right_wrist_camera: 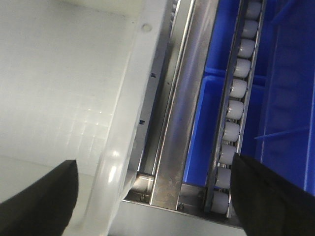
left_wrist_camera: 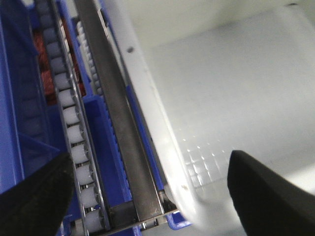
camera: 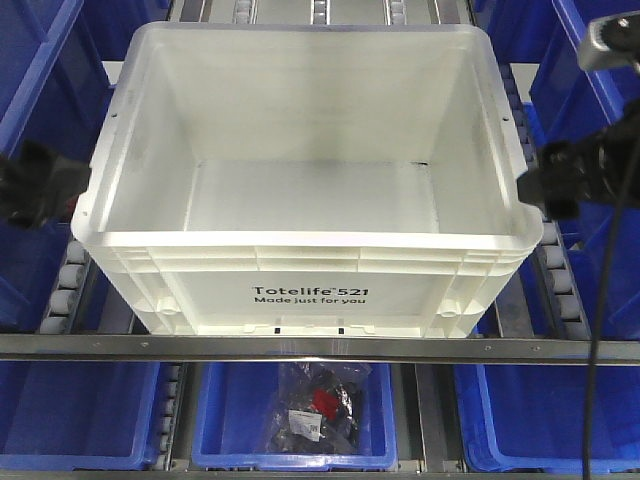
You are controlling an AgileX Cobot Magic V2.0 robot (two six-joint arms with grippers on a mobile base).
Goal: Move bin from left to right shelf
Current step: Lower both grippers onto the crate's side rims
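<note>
The white bin [camera: 310, 290], printed "Totelife 521", sits empty on the roller shelf, filling the middle of the front view. My left gripper [camera: 45, 190] is at its left rim and my right gripper [camera: 560, 180] at its right rim. In the left wrist view the left gripper [left_wrist_camera: 150, 196] is open, one finger outside over the rollers and the other over the bin's inside [left_wrist_camera: 221, 98], with the rim between. The right gripper [right_wrist_camera: 152, 196] is likewise open astride the right rim [right_wrist_camera: 123, 142]. Neither touches the bin.
Blue bins [camera: 40, 80] flank the white bin on both sides. White roller tracks [left_wrist_camera: 74, 132] and steel rails [right_wrist_camera: 182, 128] run alongside it. A steel bar [camera: 320, 348] fronts the shelf. Below it, a blue bin [camera: 230, 420] holds bagged black and red parts.
</note>
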